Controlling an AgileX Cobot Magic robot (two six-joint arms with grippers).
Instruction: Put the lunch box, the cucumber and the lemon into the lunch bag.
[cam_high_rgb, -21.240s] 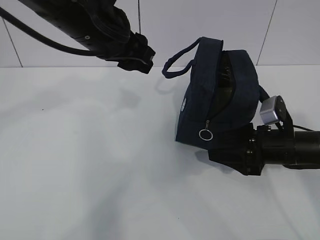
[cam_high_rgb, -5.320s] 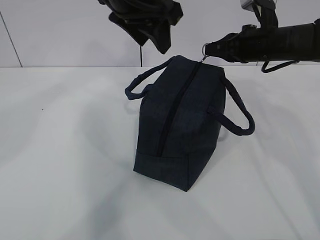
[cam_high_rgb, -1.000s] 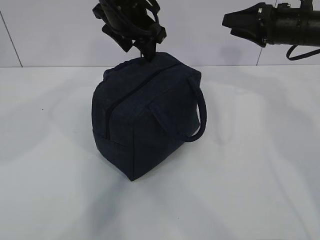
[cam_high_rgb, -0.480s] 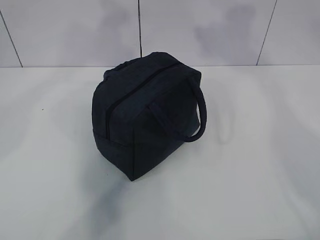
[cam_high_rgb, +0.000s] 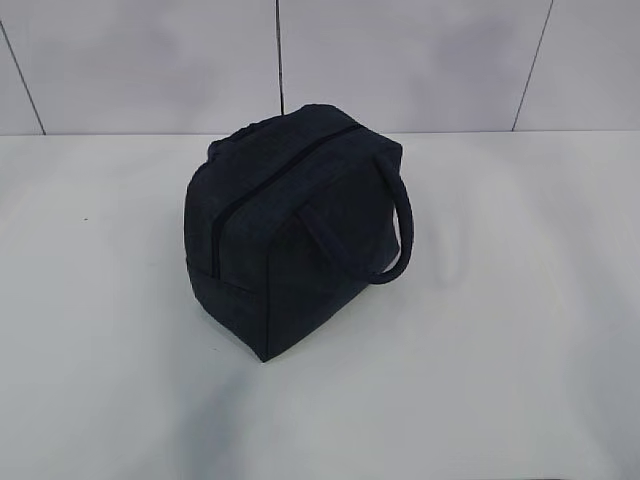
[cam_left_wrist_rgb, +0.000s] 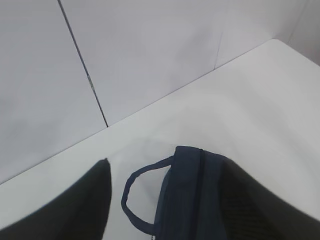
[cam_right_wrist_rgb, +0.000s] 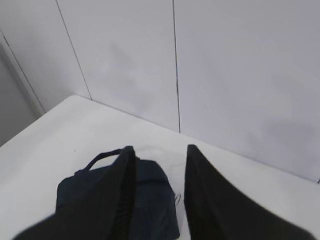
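The bag (cam_high_rgb: 290, 230) has been left zipped on the counter (cam_high_rgb: 500, 330); both claws, withdrawn, are parted and empty.

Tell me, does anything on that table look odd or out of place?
Nothing stands out. The lunch bag sits upright on the white table, its zipper closed along the top and one handle drooping at its side. No spill or damage shows.
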